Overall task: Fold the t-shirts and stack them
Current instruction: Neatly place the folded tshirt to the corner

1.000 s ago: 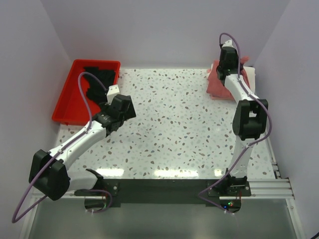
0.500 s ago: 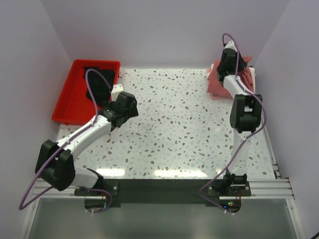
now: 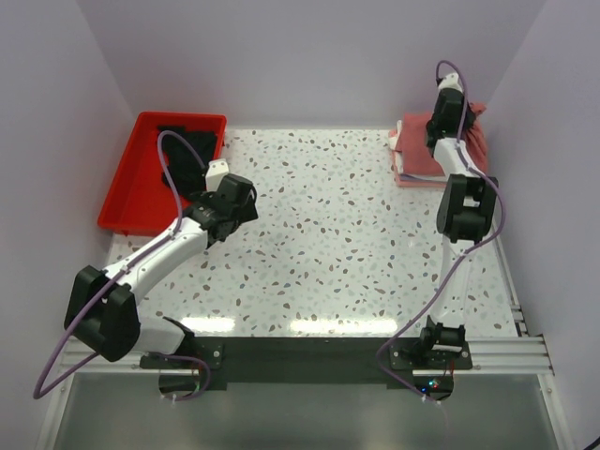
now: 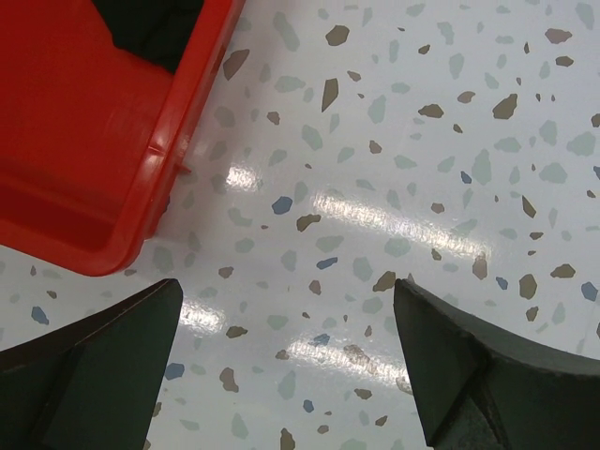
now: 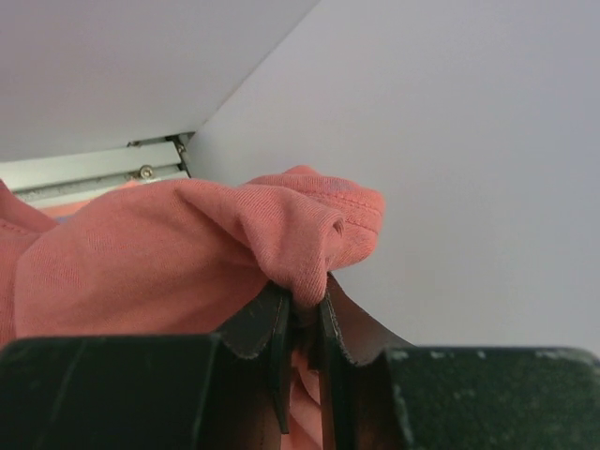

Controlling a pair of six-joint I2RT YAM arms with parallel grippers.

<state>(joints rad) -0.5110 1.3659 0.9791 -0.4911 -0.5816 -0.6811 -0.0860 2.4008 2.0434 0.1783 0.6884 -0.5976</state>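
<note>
Speckled white tabletop (image 3: 328, 234), far right corner: right gripper (image 5: 305, 305) pinches a fold of a dusty-rose cotton t-shirt (image 5: 169, 244).
It has swung sideways over the pink pile (image 3: 417, 159), cloth raised; left gripper (image 4: 286, 347), wide open and empty, has cleared the red plastic tray (image 4: 84, 159), so spreading likely follows.

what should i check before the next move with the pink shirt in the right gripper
1. Right gripper pinching the pink shirt: ok, a fold sits between the shut jaws.
2. Only one shirt pinched: cannot tell, the layers are hidden.
3. Left gripper open and empty: ok, over bare table.
4. Left gripper apart from the red tray: ok, beside its rim, not touching.
5. Pink stack lying tidy: cannot tell, the arm covers part of it.
</note>
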